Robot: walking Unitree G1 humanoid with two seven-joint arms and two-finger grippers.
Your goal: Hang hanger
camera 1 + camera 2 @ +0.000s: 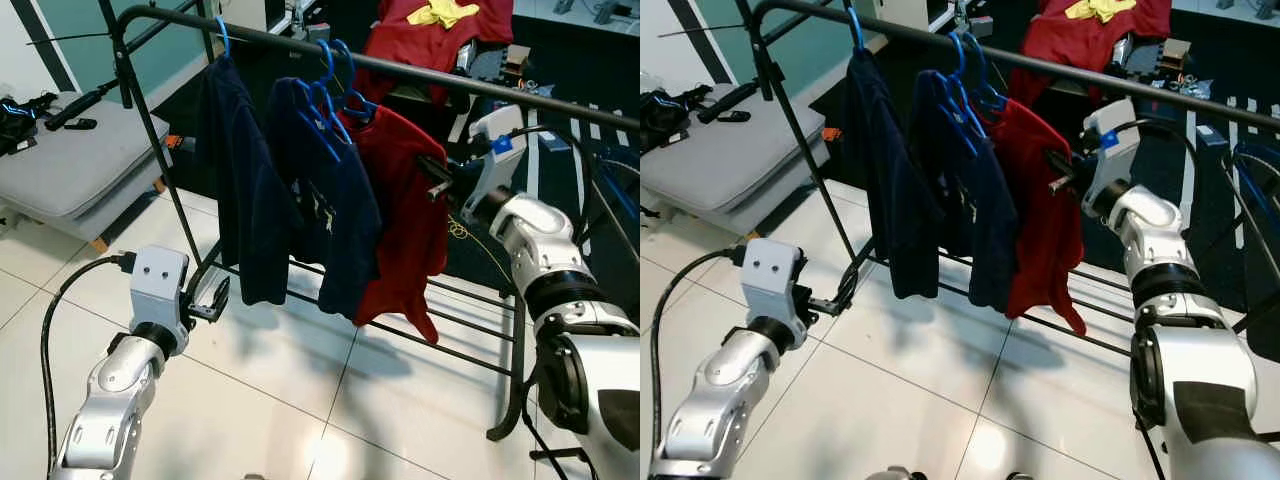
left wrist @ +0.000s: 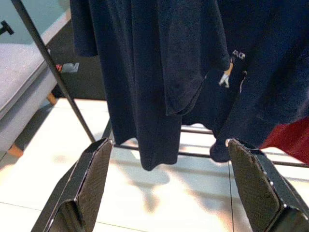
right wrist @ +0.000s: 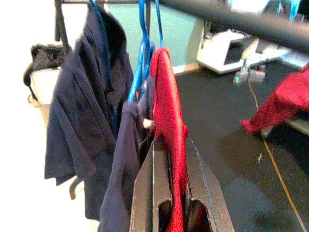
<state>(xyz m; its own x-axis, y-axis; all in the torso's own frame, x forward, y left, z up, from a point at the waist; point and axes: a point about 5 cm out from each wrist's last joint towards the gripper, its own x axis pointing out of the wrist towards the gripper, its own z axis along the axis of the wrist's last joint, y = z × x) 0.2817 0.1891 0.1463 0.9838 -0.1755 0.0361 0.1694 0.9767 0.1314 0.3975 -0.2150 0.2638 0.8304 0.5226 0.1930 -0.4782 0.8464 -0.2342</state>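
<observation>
Before me stands a black clothes rack [image 1: 160, 150], with its top rail [image 1: 420, 75] going across from my left to my right and some lower bars [image 1: 470, 325] near the white tiled floor [image 1: 300, 400]. At my far left there is a grey cushioned bench [image 1: 70, 165] with dark things on it. Behind the rack I see another red cloth [image 1: 420, 40] with something yellow [image 1: 442, 12] on top.

Three garments hang on the rail. The first from my left is a dark navy shirt [image 1: 240, 190] on a blue hanger [image 1: 222, 38]. Next to it, touching, is a second navy shirt [image 1: 330, 210], which has a small white print [image 2: 227, 77] on it. The third is the red shirt [image 1: 405, 210], pressed against the second navy one. The blue hangers [image 1: 335, 85] of these two sit close together on the rail, their hooks almost overlapping. The hanger of the red shirt is already hooked on the rail.

My right gripper [image 1: 435, 178] is raised at the right side of the red shirt. In the right wrist view its two fingers [image 3: 149, 193] are pressed together and pinch the edge of the red cloth between them.

My left gripper [image 1: 212, 300] is low, near the foot of the rack, below the hem of the first navy shirt. Its fingers [image 2: 91, 183] are spread wide and hold nothing; the hems of the navy shirts hang apart from them.
</observation>
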